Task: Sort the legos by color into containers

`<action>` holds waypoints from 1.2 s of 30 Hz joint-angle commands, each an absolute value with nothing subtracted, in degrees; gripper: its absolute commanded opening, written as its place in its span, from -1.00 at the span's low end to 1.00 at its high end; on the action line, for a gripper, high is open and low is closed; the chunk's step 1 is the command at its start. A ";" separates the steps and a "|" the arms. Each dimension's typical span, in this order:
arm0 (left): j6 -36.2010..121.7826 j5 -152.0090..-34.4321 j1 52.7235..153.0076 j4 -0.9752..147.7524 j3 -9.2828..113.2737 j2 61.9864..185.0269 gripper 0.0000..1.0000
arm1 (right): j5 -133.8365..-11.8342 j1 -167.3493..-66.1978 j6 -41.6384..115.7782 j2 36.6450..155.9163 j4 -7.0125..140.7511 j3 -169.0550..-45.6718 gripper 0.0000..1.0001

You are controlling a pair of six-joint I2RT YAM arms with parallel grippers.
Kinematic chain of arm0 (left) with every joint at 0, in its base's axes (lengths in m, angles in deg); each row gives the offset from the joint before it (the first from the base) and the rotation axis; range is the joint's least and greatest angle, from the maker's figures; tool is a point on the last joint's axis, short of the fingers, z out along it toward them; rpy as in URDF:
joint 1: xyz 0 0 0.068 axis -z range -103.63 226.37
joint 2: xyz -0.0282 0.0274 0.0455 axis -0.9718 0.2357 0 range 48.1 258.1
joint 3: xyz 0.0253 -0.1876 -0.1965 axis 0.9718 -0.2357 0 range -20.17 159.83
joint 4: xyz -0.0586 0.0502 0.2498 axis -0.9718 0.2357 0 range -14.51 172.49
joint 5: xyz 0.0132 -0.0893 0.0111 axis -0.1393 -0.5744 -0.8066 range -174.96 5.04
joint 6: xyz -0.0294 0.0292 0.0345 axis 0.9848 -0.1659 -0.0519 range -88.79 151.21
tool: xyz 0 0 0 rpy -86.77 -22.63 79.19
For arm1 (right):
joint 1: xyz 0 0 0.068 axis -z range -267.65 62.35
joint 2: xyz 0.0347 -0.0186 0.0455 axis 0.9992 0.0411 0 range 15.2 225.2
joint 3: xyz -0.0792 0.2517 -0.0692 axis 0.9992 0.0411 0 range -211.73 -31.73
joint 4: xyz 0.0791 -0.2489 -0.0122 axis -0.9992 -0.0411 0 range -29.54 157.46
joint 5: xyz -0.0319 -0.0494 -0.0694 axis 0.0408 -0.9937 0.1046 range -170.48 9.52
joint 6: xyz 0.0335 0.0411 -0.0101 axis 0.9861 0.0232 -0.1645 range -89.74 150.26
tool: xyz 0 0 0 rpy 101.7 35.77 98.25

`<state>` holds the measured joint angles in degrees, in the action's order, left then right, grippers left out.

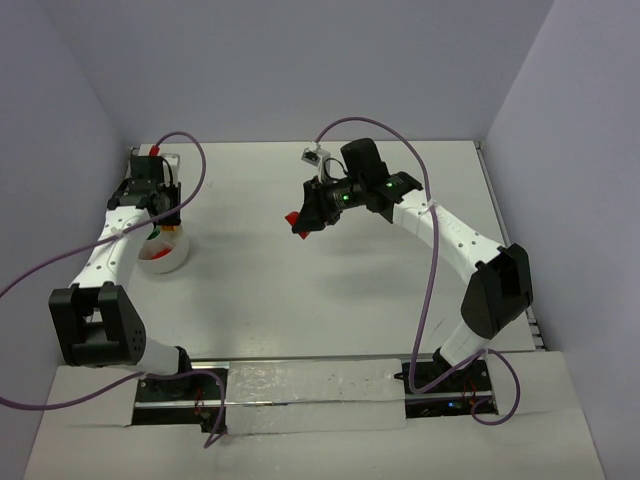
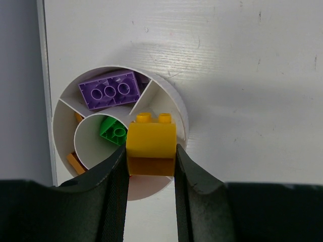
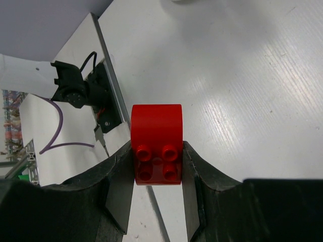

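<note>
A round white tub (image 2: 169, 96) with dividers stands at the table's left side (image 1: 168, 260). One compartment holds a purple brick (image 2: 109, 89), the inner round one a green brick (image 2: 114, 131), and the left one orange pieces (image 2: 75, 162). My left gripper (image 2: 150, 161) hangs over the tub's far part, shut on a yellow brick (image 2: 150, 143) with its studs pointing away. Above the middle of the table, my right gripper (image 3: 157, 166) is shut on a red brick (image 3: 156, 136) with a rounded top, well off the surface (image 1: 294, 219).
The table's left edge (image 2: 45, 75) and a grey wall run close beside the tub. Walls close off the back and right sides. Purple cables (image 1: 190, 150) loop from both arms. The arm mounts (image 3: 75, 91) sit at the near edge.
</note>
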<state>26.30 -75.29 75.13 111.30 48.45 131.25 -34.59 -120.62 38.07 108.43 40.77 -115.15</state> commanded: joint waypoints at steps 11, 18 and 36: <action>27.26 -76.59 74.61 110.74 52.62 130.96 0.60 | -34.53 -120.78 37.44 108.98 40.22 -116.89 -1.00; 22.83 -89.99 74.26 110.18 56.60 124.53 0.50 | -31.82 -120.78 36.29 108.58 40.90 -116.18 -1.00; -20.64 -155.99 79.15 132.06 44.48 105.22 0.51 | 1.80 -124.15 48.48 114.08 52.03 -113.83 -1.00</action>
